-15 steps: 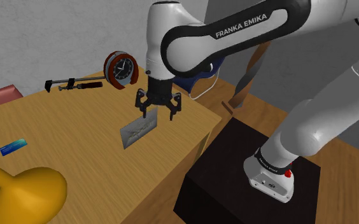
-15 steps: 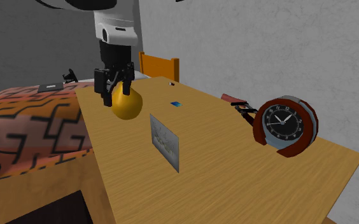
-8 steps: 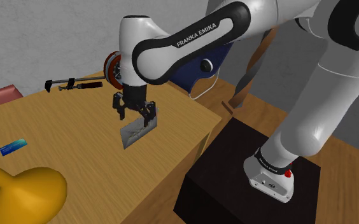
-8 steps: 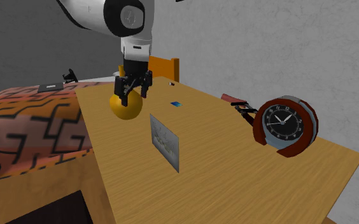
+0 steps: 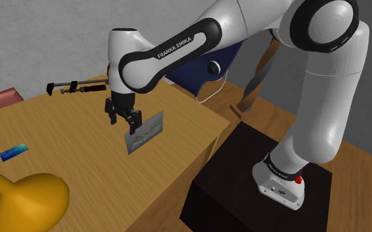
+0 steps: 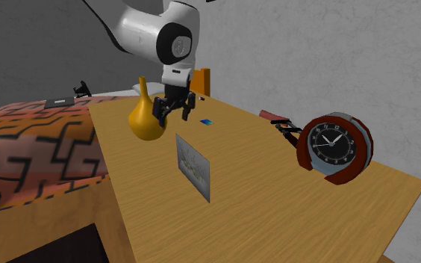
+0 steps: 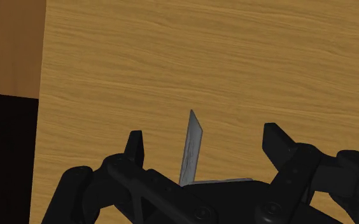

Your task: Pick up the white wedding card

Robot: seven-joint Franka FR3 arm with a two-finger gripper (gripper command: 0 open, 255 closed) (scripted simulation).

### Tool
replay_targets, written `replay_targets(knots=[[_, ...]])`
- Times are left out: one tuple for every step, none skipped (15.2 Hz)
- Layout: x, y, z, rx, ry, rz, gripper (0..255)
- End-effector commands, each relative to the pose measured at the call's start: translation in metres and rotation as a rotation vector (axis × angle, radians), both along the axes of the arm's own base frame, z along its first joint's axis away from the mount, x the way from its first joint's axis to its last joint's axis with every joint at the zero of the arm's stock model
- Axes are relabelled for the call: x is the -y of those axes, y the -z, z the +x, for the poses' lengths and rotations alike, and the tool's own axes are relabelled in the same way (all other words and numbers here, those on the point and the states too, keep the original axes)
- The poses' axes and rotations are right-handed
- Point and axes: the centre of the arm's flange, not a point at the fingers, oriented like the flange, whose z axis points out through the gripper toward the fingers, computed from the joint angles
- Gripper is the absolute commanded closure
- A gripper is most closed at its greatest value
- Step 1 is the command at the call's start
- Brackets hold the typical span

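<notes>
The wedding card point(image 5: 145, 132) is a pale grey-white card with a faint drawing, standing upright on the wooden table point(image 5: 79, 171) near its edge by the stand. It also stands mid-table in the second exterior view point(image 6: 194, 169). My gripper point(image 5: 124, 121) hovers open just above the card's end on the shoulder view's left. From the other side, the gripper point(image 6: 175, 110) hangs above the table beyond the card. Along the hand, the card point(image 7: 192, 147) appears edge-on in the gap of the gripper point(image 7: 205, 143); neither finger touches it.
A yellow gourd-shaped vase point(image 5: 30, 201) and a small blue card point(image 5: 13, 151) lie on the shoulder view's left. A black clamp point(image 5: 76, 86) rests at the far side. A red-rimmed clock point(image 6: 336, 146) stands near the table's end. The black stand point(image 5: 257, 178) adjoins the table.
The open gripper has swung toward the shoulder view's left, from over the card's right end to its left end, and dropped a little. The card has not moved.
</notes>
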Motion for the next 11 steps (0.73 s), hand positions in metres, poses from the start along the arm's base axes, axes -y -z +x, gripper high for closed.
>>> replay_targets(knots=[[-0.001, 0.011, 0.002, -0.001, 0.006, 0.0, 0], [-0.001, 0.016, 0.002, -0.001, 0.006, 0.0, 0], [-0.001, 0.021, 0.002, -0.001, 0.006, 0.0, 0], [-0.001, 0.027, 0.002, -0.001, 0.006, 0.0, 0], [-0.001, 0.035, 0.002, -0.001, 0.006, 0.0, 0], [-0.001, 0.035, 0.002, -0.001, 0.006, 0.0, 0], [-0.001, 0.035, 0.002, -0.001, 0.006, 0.0, 0], [-0.001, 0.035, 0.0, -0.001, 0.006, 0.0, 255], [0.0, 0.035, 0.0, -0.001, 0.006, 0.0, 255], [0.0, 0.035, 0.0, -0.001, 0.006, 0.0, 255], [0.0, 0.035, 0.0, -0.001, 0.006, 0.0, 255]])
